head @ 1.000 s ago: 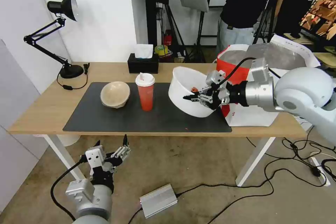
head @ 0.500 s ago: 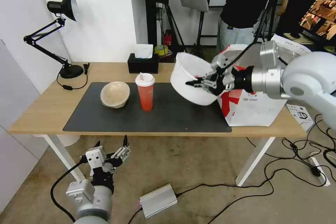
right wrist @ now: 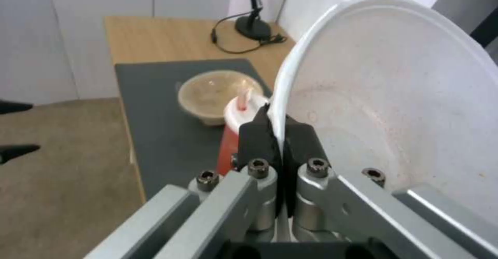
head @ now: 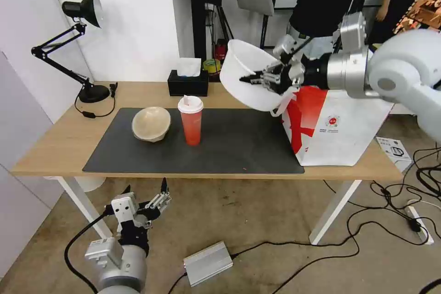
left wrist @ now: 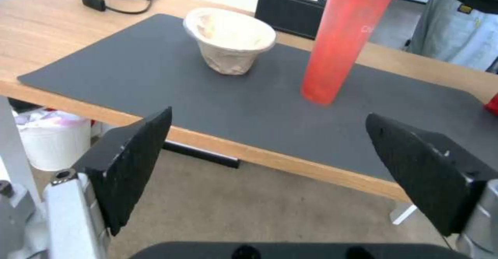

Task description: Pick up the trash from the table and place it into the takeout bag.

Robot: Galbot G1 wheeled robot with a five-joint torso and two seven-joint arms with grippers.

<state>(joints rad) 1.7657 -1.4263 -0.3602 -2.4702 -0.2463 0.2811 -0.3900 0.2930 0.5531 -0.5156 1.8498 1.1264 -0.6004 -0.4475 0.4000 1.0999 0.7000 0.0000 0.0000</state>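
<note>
Table (head: pixel 59 147) of light wood spans the scene under a dark mat (head: pixel 229 147); the takeout bag (head: pixel 340 133) stands at its right end. Held above the bag's near-left edge, the white bowl (head: pixel 243 78) is tilted, its rim pinched by the right gripper (head: pixel 252 78), jaws pressed together on the thin wall. The red cup (head: pixel 190 119) and beige bowl (head: pixel 150 123) stand on the mat, left of centre. Below the near table edge the left gripper (head: pixel 144 193) hangs parked, fingers spread.

A thin rim grip could slip and drop the bowl outside the bag; the bowl might also snag the strap handle (head: pixel 282 103).

Compared with half a second ago, the bowl is higher and farther back.
</note>
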